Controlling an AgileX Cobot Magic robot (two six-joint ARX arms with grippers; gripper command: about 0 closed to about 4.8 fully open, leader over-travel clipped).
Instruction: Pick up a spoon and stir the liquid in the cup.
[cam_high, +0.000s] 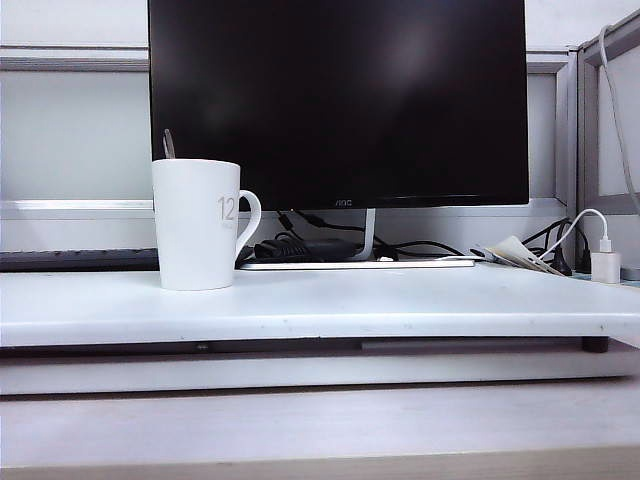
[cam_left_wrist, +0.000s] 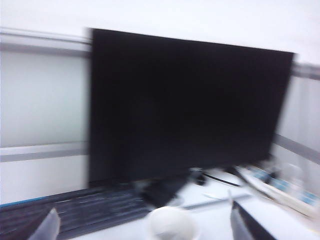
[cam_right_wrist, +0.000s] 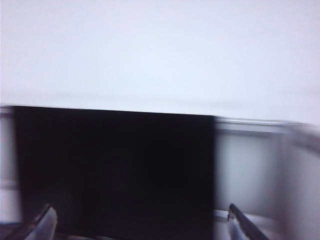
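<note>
The tall white cup with a grey "12" stands on the left of the white desk, its handle to the right. The spoon shows only as a thin grey handle rising above the cup's rim at the back left. Neither arm appears in the exterior view. In the blurred left wrist view the cup lies ahead of my left gripper, between its wide-apart fingertips and clear of both. My right gripper is open too, facing the monitor with nothing between its fingertips.
A large black monitor stands right behind the cup. A dark keyboard lies at the back left. Cables, a power strip and a white charger sit at the back right. The desk's front edge drops to a lower shelf.
</note>
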